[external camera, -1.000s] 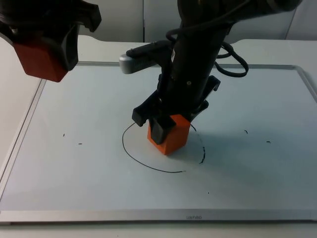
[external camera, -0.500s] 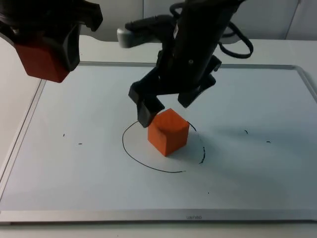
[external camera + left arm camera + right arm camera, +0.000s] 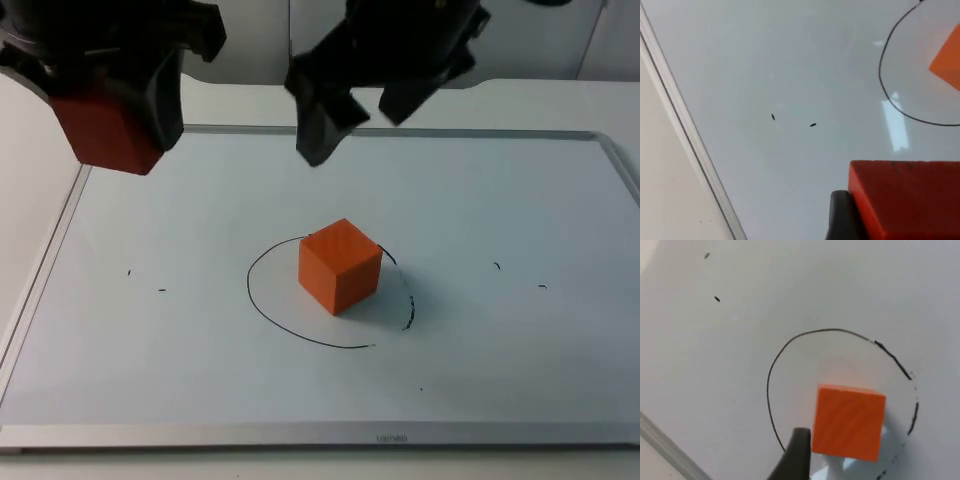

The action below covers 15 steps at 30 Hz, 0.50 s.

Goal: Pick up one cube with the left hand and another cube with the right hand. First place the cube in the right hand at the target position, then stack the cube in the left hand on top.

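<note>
A: Count of cubes?
B: Two: one orange wooden cube (image 3: 340,267) at centre inside one black drawn circle (image 3: 262,307); one red cube (image 3: 108,133) at ten o'clock, held up.

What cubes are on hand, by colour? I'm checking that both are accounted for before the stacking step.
Orange cube, standing inside the drawn circle: 1
Red cube, held in the left gripper: 1
Total: 2 cubes
The right gripper is open above the table, holding nothing.
</note>
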Each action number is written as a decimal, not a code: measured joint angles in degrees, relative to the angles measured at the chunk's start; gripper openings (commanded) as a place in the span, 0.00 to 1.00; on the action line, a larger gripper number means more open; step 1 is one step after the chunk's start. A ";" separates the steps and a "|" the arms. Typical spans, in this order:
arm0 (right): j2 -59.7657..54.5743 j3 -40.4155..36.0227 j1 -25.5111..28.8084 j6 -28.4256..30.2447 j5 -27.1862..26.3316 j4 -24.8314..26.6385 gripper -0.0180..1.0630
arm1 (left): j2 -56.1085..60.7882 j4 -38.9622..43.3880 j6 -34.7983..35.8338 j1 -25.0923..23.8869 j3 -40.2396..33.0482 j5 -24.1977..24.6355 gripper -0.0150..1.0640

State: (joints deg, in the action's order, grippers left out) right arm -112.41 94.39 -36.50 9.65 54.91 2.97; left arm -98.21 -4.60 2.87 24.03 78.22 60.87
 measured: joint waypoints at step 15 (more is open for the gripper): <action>29.04 -18.42 6.14 -0.57 -2.78 -2.49 0.77 | -9.66 -0.86 -0.49 8.66 12.72 1.28 0.01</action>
State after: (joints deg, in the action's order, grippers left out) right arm -83.37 75.97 -30.36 9.08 52.13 0.48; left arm -107.87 -5.46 2.38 32.69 90.94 62.16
